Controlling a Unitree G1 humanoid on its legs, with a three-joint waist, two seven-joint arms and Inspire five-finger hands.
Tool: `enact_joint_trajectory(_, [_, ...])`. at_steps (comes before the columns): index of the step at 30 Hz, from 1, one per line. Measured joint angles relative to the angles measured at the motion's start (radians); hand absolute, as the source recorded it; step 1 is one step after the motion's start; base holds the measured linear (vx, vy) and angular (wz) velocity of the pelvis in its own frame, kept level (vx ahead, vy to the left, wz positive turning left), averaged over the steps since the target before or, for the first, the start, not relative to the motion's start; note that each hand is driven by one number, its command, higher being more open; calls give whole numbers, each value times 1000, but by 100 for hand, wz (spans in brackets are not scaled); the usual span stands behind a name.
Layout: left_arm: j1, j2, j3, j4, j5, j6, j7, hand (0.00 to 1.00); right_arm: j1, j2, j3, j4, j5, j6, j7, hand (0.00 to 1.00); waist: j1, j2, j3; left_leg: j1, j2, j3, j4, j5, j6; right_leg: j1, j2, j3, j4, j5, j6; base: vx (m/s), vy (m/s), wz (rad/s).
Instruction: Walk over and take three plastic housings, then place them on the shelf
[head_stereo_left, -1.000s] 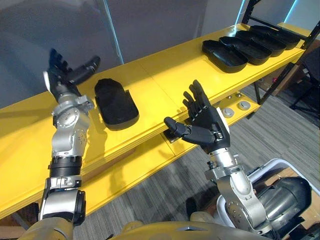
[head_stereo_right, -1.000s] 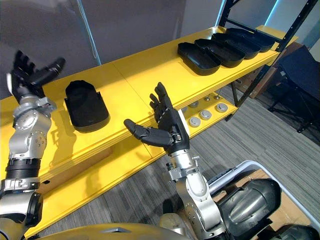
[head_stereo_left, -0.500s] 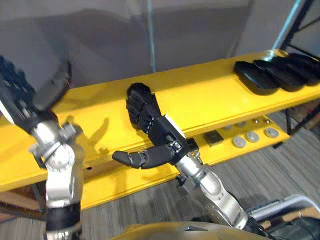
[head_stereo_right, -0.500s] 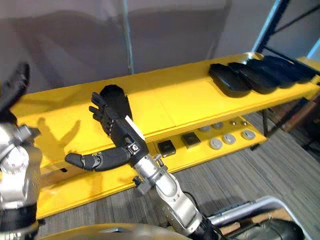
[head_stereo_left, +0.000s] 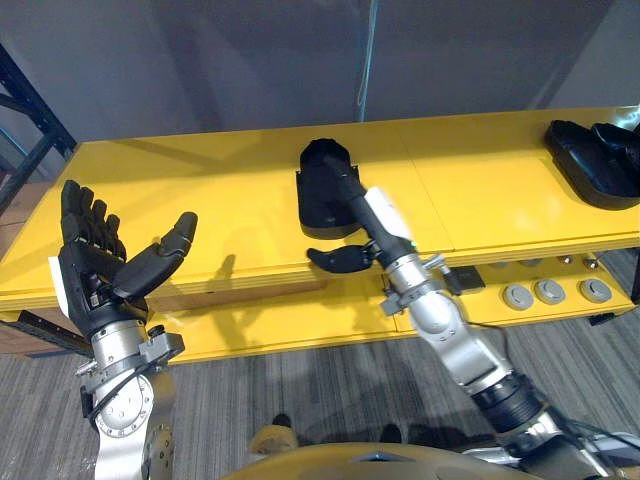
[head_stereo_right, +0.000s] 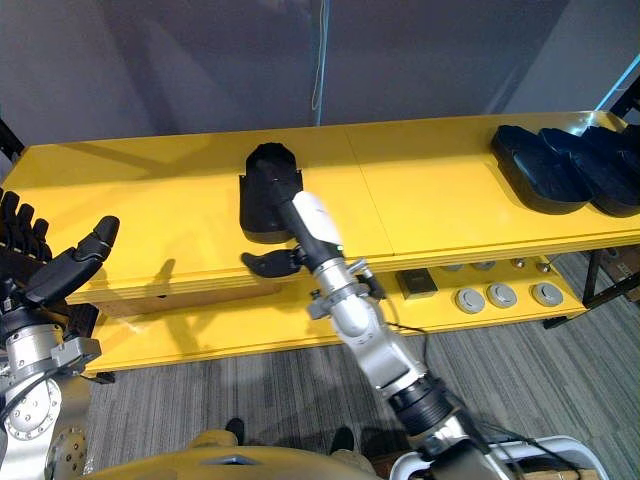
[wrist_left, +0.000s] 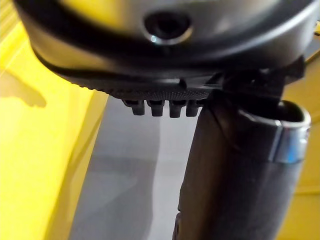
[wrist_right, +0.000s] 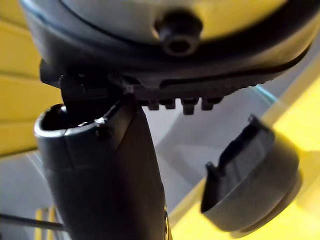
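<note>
Your right robot hand (head_stereo_left: 372, 218) hangs open over the black moulded plastic housing (head_stereo_left: 315, 205) on the yellow counter (head_stereo_left: 200, 200); grasp it next.

both head eyes look down on one yellow shelf (head_stereo_left: 200, 190); wrist views seem very close.

The shelf (head_stereo_left: 200, 195) runs left to right. One plastic housing (head_stereo_left: 322, 188) lies on it near the middle, and a row of housings (head_stereo_left: 590, 172) lies at its right end. Round parts (head_stereo_left: 548, 292) sit on the lower ledge (head_stereo_left: 250, 332), to the right. The right robot hand (head_stereo_left: 374, 222) is over the single housing's near edge, perhaps touching it. The left robot hand (head_stereo_left: 100, 278) is at the near left, well apart.
</note>
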Motion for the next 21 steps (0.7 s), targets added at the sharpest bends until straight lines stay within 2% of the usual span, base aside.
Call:
enact_joint_trajectory(4, [3, 1, -36, 0, -36, 0, -35, 100, -32, -91, -2, -13, -28, 20, 20, 100, -8, -12, 13, 0, 1, 2, 1, -2, 0, 0, 1, 4, 0, 1, 1, 10, 0, -1])
enact_joint_trajectory(6, [4, 2, -48, 0, -39, 0, -55, 100, -48, -105, -4, -29, -24, 20, 48, 100, -6, -28, 30, 0, 1, 5, 4, -5, 1, 0, 1, 6, 0, 1, 1, 0, 0, 0])
enact_joint_trajectory(11, [5, 22, -58, 0, -75, -1, -57, 100, -66, -116, -2, -58, -4, 19, 108, 100, 3, -44, 59, -2, -1, 10, 15, -19, 9, 1, -1, 11, 0, 1, 2, -16, 11, -3])
enact_joint_trajectory(14, [5, 34, -67, 0, -76, -2, -63, 100, -85, -147, 20, -52, -3, 12, 114, 100, 4, -45, 64, -16, -3, 6, 21, -18, 7, -8, -3, 8, 0, 2, 3, -5, 5, 1])
enact_joint_trajectory(21, [1, 34, -129, 0, -84, -5, -88, 100, -196, -147, 55, 24, -7, -5, 91, 100, 11, -40, 106, -32, -4, -8, 32, -17, 3, -10, -3, -3, 0, 2, 3, -15, 3, 5])
